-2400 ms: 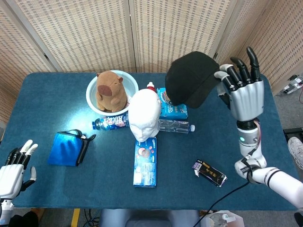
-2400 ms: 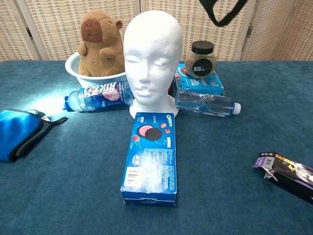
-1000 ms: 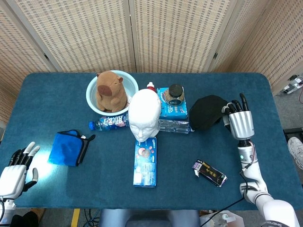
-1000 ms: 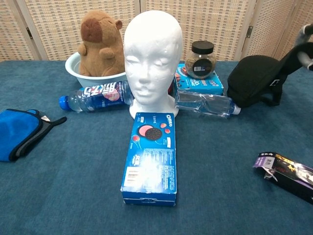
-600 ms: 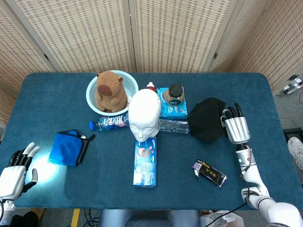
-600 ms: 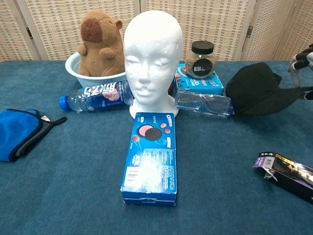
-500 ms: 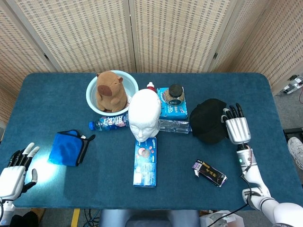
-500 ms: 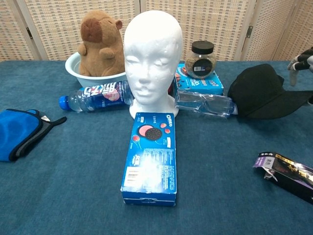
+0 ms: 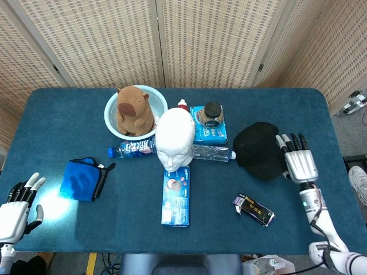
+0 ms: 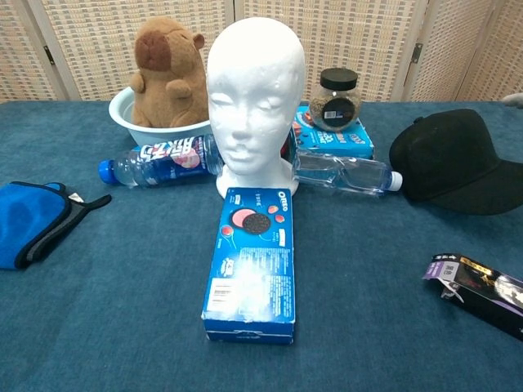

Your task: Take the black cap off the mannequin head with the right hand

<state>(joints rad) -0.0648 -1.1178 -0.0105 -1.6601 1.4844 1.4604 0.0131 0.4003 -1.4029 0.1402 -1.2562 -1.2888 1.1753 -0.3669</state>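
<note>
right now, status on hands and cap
Both hands open: right hand beside black cap, left hand idle. Cap on table, mannequin head bare. Nothing obstructing.

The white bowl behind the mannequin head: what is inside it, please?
A brown capybara plush toy sits upright in the white bowl. The toy covers the bowl's bottom, so anything beneath it cannot be seen.

two bottles, two cookie boxes

Blue table (cap, cookie box on it).
</note>
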